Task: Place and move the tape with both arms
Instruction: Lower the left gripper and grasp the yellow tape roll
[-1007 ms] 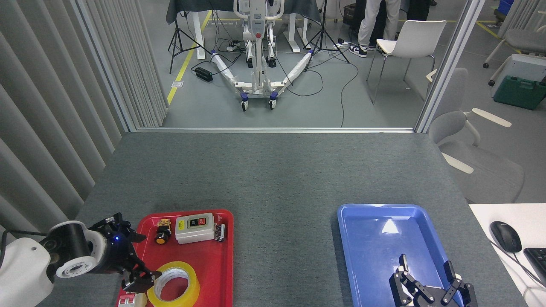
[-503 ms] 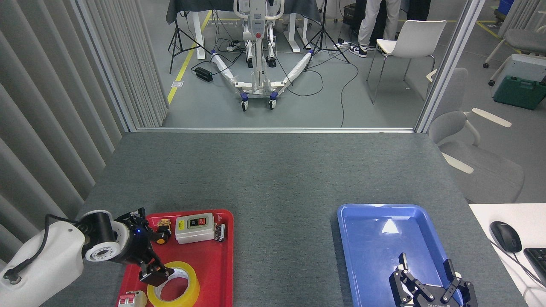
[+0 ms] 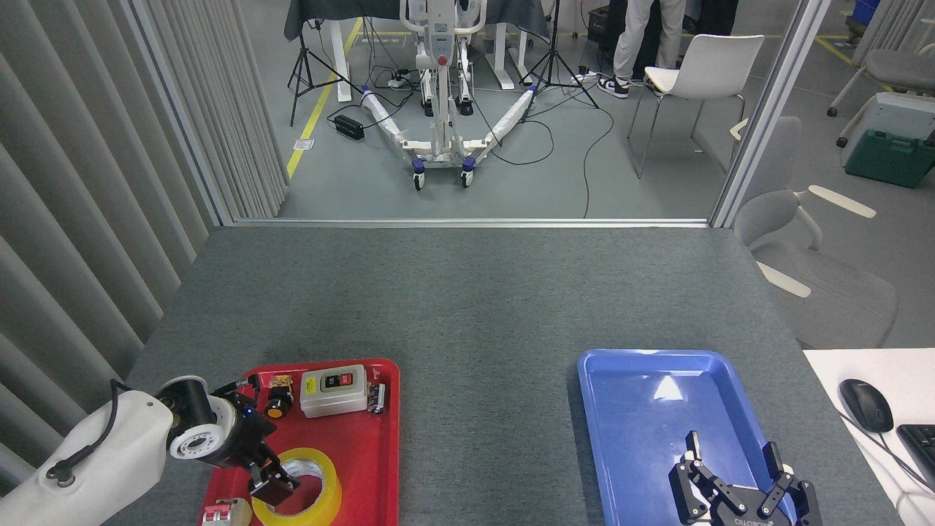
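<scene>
Two grippers in view, one working. Landmark: the red tray (image 3: pixel 380 446) at the near left of the grey table (image 3: pixel 467 292).

Change over the last second: my left gripper (image 3: pixel 274 488) has swung in from the tray's left edge and dropped over the tape roll (image 3: pixel 321 478). Its lower finger now sits inside the white core, at the core's left side, where a second ago it hung just outside the roll. Judgement: this is the reach closing into a grasp on the roll's wall; the lift has not begun.

Left gripper: fingers dark and spread wide; they do not pinch the wall yet. One finger seems to touch the inner rim.

Tape roll: flat in the tray's near half, yellow, unmoved.

Other tray contents: a grey switch box (image 3: pixel 333 390) and a black-and-orange push button (image 3: pixel 277 402) at the far end, a small red-and-white breaker (image 3: pixel 225 513) at the near left corner.

Right gripper (image 3: pixel 734 467): well right of the tray, fingers spread, empty, hovering over the blue tray (image 3: pixel 657 409). Barely shifted.
</scene>
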### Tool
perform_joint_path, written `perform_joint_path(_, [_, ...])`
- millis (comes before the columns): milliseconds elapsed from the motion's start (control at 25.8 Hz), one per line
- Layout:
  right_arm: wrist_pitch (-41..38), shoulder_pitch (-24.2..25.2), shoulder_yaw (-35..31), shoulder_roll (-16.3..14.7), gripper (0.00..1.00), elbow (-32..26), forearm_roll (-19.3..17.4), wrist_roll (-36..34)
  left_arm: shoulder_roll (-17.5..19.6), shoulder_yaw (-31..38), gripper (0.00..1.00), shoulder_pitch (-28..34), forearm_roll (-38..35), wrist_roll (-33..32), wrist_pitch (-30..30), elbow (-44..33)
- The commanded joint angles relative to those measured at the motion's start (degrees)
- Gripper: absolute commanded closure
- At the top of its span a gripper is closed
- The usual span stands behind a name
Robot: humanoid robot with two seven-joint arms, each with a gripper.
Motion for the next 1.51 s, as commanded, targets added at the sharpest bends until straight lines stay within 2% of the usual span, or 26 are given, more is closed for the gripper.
perform_joint_path(0, [0.1,0.0,-0.1,-0.2,0.0,0.0,0.0,-0.3,-0.3,0.0,0.07,0.1,-0.2,0.0,0.2,1.6])
perform_joint_path(349, [0.1,0.0,-1.2,0.1,0.0,-0.6,-0.1,-0.3,-1.3,0.0,0.21,0.1,-0.3,-0.1,0.2,3.9])
perform_joint_path(697, [0.1,-0.1,-1.6,-0.3,0.0,-0.6,-0.1,-0.3,-2.7,-0.2,0.39,0.3,-0.4,-2.1,0.3,5.9])
perform_joint_path(813, [0.1,-0.1,-1.6,-0.2,0.0,-0.6,-0.1,-0.3,-3.0,-0.2,0.52,0.4,-0.4,-2.4,0.2,6.7])
perform_joint_path(1046, [0.2,0.1,-3.3,-0.4,0.0,-0.5,0.0,-0.3,-3.4,-0.2,0.99,0.5,-0.4,-3.1,-0.6,6.0])
perform_joint_path(1317, [0.1,0.2,-3.7,-0.6,0.0,-0.6,0.0,-0.3,-3.0,2.6,1.0,-0.7,1.1,-2.7,-3.9,3.2])
perform_joint_path(1394, [0.1,0.3,-3.6,-0.6,0.0,-0.6,0.0,-0.3,-2.9,5.8,1.0,-0.7,3.5,-2.5,-5.1,2.2])
perform_joint_path(1472, [0.1,0.3,-3.6,-0.5,0.0,-0.6,0.0,-0.3,-2.9,8.5,1.0,-0.8,9.1,-2.3,-5.9,2.1])
